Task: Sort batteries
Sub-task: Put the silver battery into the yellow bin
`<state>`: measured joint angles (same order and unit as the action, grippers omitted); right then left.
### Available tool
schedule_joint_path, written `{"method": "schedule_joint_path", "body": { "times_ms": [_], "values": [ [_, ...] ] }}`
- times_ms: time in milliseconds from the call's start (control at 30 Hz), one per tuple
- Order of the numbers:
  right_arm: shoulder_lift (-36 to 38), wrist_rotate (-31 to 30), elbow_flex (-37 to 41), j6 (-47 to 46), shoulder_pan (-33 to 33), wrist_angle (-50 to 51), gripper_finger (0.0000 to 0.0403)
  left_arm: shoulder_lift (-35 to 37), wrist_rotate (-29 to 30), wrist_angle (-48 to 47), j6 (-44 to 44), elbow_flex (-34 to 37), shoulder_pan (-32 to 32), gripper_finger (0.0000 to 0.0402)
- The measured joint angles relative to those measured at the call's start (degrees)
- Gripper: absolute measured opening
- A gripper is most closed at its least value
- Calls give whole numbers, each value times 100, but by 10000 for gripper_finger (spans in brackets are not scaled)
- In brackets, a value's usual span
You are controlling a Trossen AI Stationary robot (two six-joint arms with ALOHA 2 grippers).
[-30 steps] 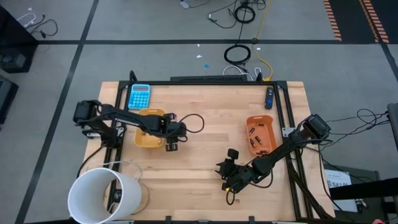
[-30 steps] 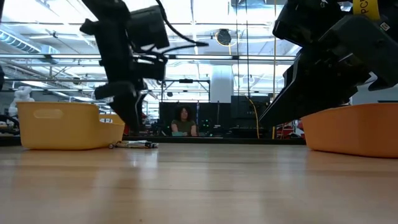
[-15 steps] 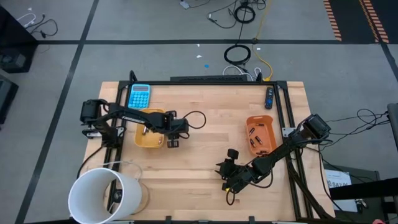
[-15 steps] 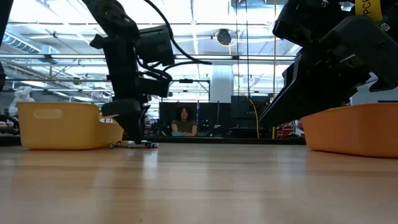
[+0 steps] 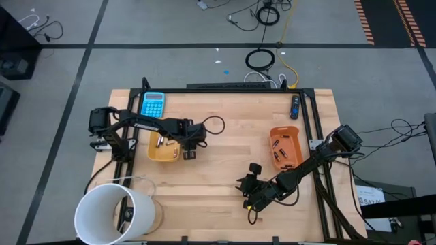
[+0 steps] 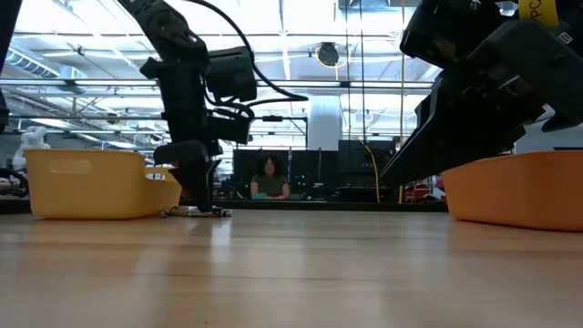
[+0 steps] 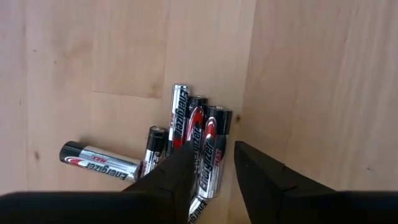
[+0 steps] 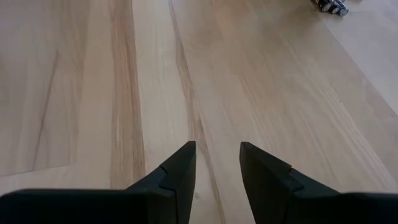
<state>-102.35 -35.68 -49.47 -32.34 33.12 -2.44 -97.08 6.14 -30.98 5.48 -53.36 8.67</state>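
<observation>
We see the left gripper (image 7: pixel 211 163) low beside the yellow tray (image 5: pixel 162 151), jaws narrowly parted astride one of the batteries (image 7: pixel 198 146) clustered on the desk (image 5: pixel 231 129). Right gripper (image 8: pixel 214 163) hovers over bare wood, jaws narrowly parted, empty.

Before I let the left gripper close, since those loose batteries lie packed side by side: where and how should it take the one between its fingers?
Grip the battery across the middle of its barrel, coming straight down from above. It lies flat on the table with another cell tight against one side, so the left gripper should straddle it, one finger in the seam between the two, one on the bare wood.
</observation>
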Motion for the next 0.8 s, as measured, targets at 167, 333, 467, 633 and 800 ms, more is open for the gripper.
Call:
{"method": "schedule_joint_path", "body": {
  "times_ms": [167,333,467,633,800],
  "values": [
    [0,-2,-2,0,0,-74,115,0,-27,-11,107,0,15,164],
    [0,-2,-2,0,0,-79,115,0,-36,-83,278,0,28,188],
    [0,-2,-2,4,0,-80,115,-147,-69,-130,394,-9,40,189],
    [0,-4,-3,58,0,-80,115,-437,-181,-139,406,-42,39,189],
    [0,-4,-4,229,-20,-85,115,-484,-23,-129,393,-36,17,157]
  ]
}}
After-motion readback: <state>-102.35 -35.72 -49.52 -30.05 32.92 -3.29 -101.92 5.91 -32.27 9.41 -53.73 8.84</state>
